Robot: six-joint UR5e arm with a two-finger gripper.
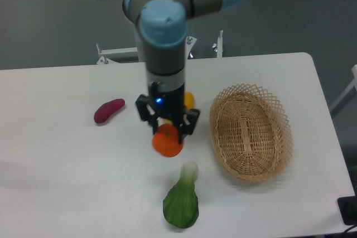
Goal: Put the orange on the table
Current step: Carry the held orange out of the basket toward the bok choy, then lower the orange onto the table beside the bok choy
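The orange (167,142) is a small round bright orange fruit near the middle of the white table (56,182). My gripper (167,126) comes down from above at a slight tilt, and its dark fingers (186,128) are closed around the orange's upper half. The orange hangs well above the tabletop. The top of the fruit shows between the fingers.
An oval wicker basket (250,132) stands to the right. A green leafy vegetable (182,202) lies just in front of the orange. A purple sweet potato (109,110) lies to the left. A yellow-orange fruit (189,99) shows behind the gripper.
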